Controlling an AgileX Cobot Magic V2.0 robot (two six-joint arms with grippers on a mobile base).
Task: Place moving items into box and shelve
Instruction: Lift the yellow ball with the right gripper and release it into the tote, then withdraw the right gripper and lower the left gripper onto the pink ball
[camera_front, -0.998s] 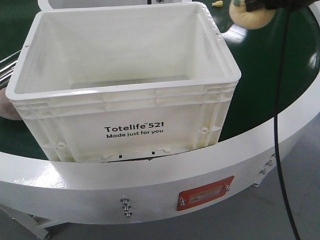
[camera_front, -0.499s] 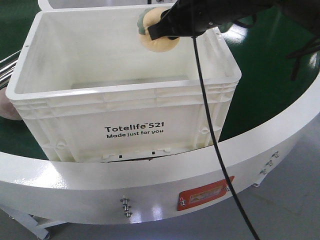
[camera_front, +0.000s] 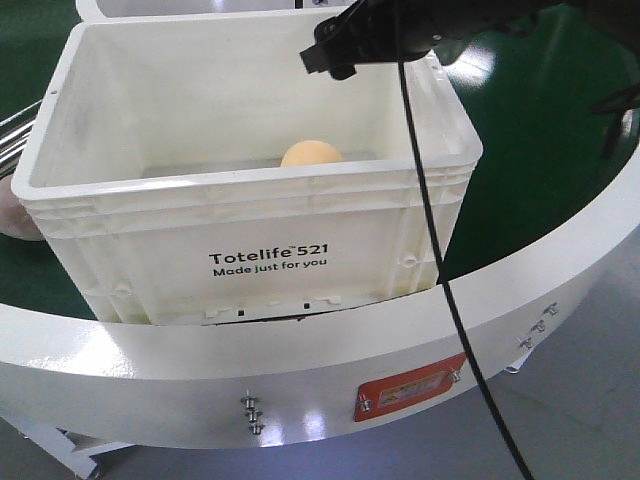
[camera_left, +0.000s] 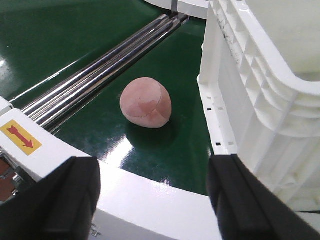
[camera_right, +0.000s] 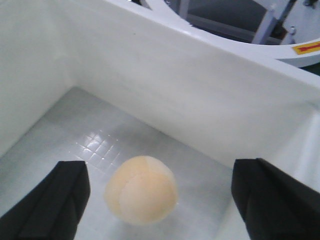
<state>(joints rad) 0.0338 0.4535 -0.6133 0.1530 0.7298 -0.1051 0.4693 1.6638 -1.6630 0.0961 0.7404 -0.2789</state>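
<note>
Right wrist-mounted view: my right claw (camera_right: 161, 167) is spread wide and empty. The pale yellow fruit (camera_right: 141, 189) lies directly beneath it on the box (camera_right: 200, 85) floor. Withdraw vertically, clear of the rim. My left claw (camera_left: 155, 165), also spread, has the pinkish fruit (camera_left: 146, 102) ahead, centred; straddle its widest girth.

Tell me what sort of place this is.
Probably an industrial or lab sorting cell: a green conveyor belt inside a curved white metal guard, steel guide rails, and a white plastic tote on the belt.
</note>
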